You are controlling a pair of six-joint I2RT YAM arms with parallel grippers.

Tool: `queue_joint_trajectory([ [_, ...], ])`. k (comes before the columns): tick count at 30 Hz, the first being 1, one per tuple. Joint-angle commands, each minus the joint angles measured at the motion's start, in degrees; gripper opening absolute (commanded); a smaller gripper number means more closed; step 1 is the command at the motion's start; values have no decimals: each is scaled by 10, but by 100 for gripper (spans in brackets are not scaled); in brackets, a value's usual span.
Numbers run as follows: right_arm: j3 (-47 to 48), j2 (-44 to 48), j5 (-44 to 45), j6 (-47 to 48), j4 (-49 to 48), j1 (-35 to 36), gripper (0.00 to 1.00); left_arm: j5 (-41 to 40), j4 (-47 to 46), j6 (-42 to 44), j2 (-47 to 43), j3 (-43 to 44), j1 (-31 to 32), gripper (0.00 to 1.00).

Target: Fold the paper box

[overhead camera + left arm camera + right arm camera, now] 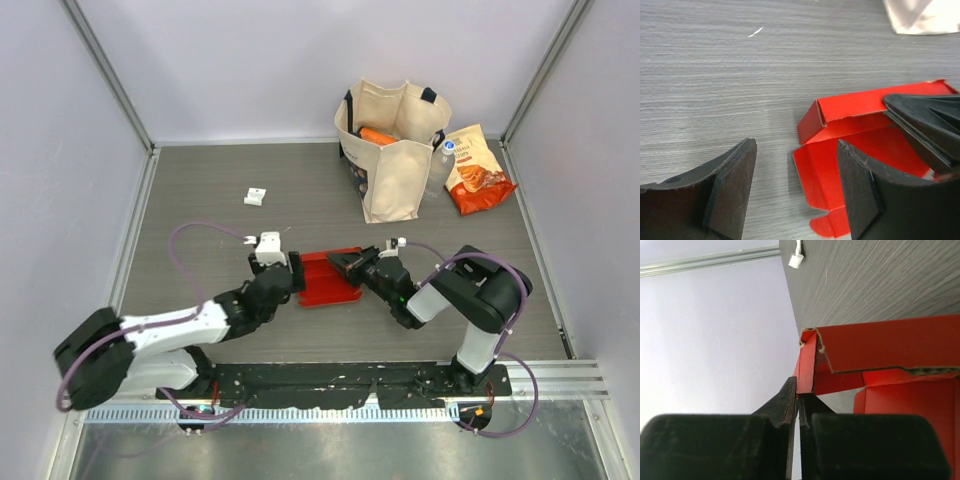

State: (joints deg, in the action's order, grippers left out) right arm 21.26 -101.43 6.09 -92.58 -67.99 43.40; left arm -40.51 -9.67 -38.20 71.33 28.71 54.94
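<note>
The paper box is bright red card, partly folded, lying mid-table between both arms. In the left wrist view the paper box has one raised wall and a flat flap with a small tab toward me. My left gripper is open at its left end; its right finger stands over the flap and the left finger over bare table, nothing gripped. My right gripper is shut on the box's back wall. In its own view the thin red panel is pinched between the jaws.
A beige tote bag stands at the back with an orange item inside. An orange-red snack bag lies to its right. A small white object sits on the grey table back left. Pale walls enclose the table.
</note>
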Motion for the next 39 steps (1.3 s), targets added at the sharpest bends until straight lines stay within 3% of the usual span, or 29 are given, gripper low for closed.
queue_joint_trajectory([
  [1, 4, 20, -6, 49, 66, -3, 9, 106, -78, 44, -128, -70, -27, 69],
  [4, 6, 25, -13, 60, 73, -6, 13, 130, -63, 42, -199, -91, -39, 72],
  [7, 5, 36, -25, 77, 73, -9, 29, 162, -14, 16, -218, -79, -75, 75],
  [9, 8, 63, -35, 109, 95, -10, 46, 188, 5, 10, -213, -57, -92, 76],
  [11, 29, 110, -48, 162, 174, -14, 62, 212, 19, 10, -198, -38, -108, 78],
  [14, 60, 172, -82, 241, 325, -16, 72, 243, 22, 31, -165, -15, -120, 81],
  [18, 98, 289, -102, 386, 541, -28, 81, 278, 33, 35, -126, 21, -139, 84],
  [22, 136, 331, -190, 477, 666, -94, 80, 341, 80, 47, -73, 85, -163, 86],
  [24, 154, 348, -232, 515, 726, -144, 79, 355, 91, 66, -60, 109, -164, 81],
  [25, 164, 358, -234, 583, 751, -154, 79, 349, 87, 69, -64, 97, -164, 78],
  [27, 205, 362, -187, 628, 821, -162, 79, 345, 47, 67, -79, 68, -164, 75],
  [29, 228, 365, -176, 667, 838, -162, 77, 349, 27, 66, -90, 28, -161, 65],
  [30, 233, 362, -176, 673, 843, -162, 77, 338, 15, 72, -101, 15, -137, 63],
  [32, 251, 349, -150, 674, 856, -162, 77, 225, 18, 92, -109, -8, -80, 63],
  [33, 257, 344, -128, 674, 865, -163, 77, 175, 18, 111, -108, -11, -11, 64],
  [34, 262, 342, -121, 672, 866, -164, 76, 73, 17, 112, -96, -17, 19, 66],
  [36, 263, 337, -107, 667, 862, -164, 76, -2, 8, 100, -74, -22, 72, 66],
  [39, 257, 336, -105, 656, 843, -166, 76, -92, 1, 54, -10, -18, 99, 66],
])
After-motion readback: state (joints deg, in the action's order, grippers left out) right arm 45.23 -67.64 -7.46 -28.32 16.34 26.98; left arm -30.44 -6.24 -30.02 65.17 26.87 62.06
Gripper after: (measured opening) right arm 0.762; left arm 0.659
